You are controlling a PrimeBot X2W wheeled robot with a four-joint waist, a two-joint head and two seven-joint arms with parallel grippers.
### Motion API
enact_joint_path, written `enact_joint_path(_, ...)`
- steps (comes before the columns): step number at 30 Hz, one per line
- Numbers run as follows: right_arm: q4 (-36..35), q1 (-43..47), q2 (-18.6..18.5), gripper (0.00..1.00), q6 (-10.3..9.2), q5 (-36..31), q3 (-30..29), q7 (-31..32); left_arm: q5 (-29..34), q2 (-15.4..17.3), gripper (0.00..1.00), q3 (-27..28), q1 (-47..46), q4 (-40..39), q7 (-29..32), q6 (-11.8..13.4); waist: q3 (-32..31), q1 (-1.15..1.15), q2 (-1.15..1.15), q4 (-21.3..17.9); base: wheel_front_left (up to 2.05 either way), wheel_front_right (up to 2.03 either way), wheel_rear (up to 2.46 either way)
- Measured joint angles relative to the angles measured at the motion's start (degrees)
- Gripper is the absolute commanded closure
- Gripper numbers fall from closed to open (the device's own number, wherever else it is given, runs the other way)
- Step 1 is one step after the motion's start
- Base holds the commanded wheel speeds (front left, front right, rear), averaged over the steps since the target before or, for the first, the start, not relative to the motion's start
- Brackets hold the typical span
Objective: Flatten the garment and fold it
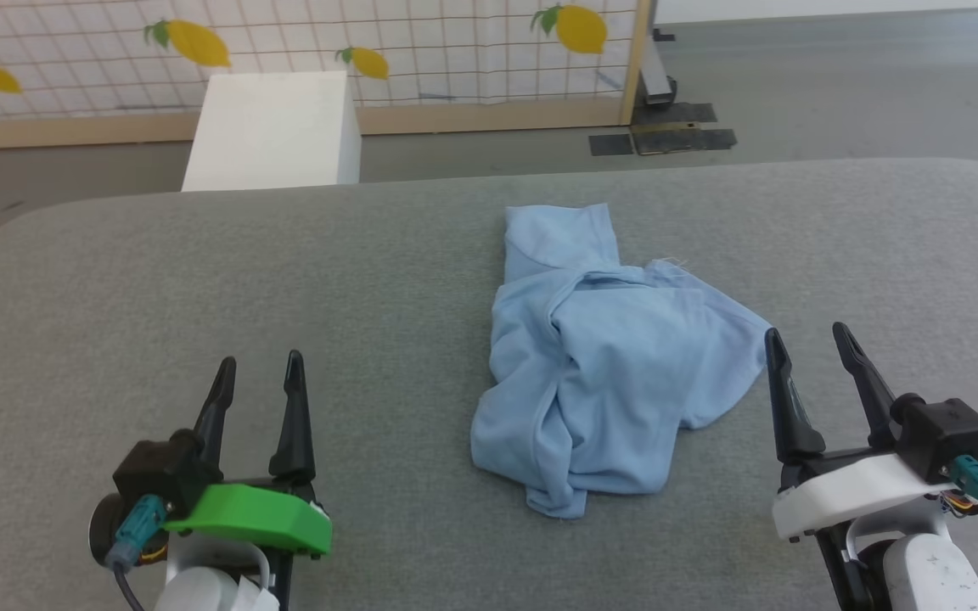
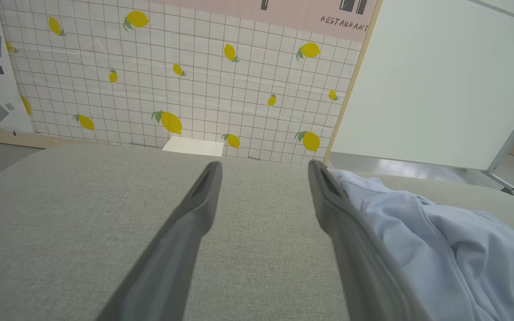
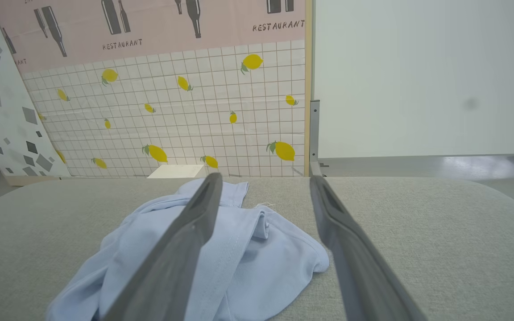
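The garment [image 1: 599, 356] is a light blue knit shirt lying crumpled in a heap at the middle of the grey padded table [image 1: 200, 288]. It also shows at the right of the left wrist view [image 2: 440, 240] and at the lower left of the right wrist view [image 3: 239, 249]. My left gripper [image 1: 258, 367] hovers open over bare table, well to the left of the garment. My right gripper [image 1: 810, 335] is open just off the garment's right edge, holding nothing. Nothing lies between either pair of fingers.
A white box [image 1: 272, 127] stands on the floor beyond the table's far edge. Behind it runs a tiled lemon-print panel [image 1: 285, 51] with a wooden frame. Dark floor plates [image 1: 663, 136] lie at the back right. The table's corners are rounded.
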Motion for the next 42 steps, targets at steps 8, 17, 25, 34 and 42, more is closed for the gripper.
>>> enact_joint_path(8, 1.7, -3.6, 0.0, 0.0, 0.0, -0.4, 0.4, 5.5, 3.3, -3.5, 0.0, 2.7, 1.1, -1.0, 0.0, -2.7, 1.0, 0.0, 0.0, 3.3, 0.0, 0.0, 0.0)
enact_joint_path(17, 16.1, -21.9, -3.0, 0.0, 0.0, -3.3, 6.1, 25.9, 5.9, -5.9, 0.0, 3.8, -0.3, -0.9, 0.0, -5.1, 4.2, 0.0, 0.0, 6.0, 0.0, 0.0, 0.0)
enact_joint_path(25, 29.1, -34.8, -9.2, 0.0, 0.0, -5.2, 16.4, 36.8, 6.2, -6.6, 0.0, 2.6, -3.9, -0.6, 0.0, -6.5, 8.2, 0.01, 0.0, 9.6, 0.0, 0.0, 0.0)
enact_joint_path(34, 36.0, -42.4, -12.4, 0.13, 0.0, -2.2, 24.7, 35.3, 5.0, -6.8, 0.0, 0.0, -6.4, -0.4, 0.0, -6.1, 12.7, 0.01, 0.0, 13.4, 0.0, 0.0, 0.0)
enact_joint_path(42, 38.3, -44.5, -11.2, 1.0, 0.0, 2.6, 25.3, 26.1, 5.0, -6.9, 0.0, -0.2, -6.5, 0.2, 0.0, -5.7, 13.8, 0.01, 0.0, 15.2, 0.0, 0.0, 0.0)
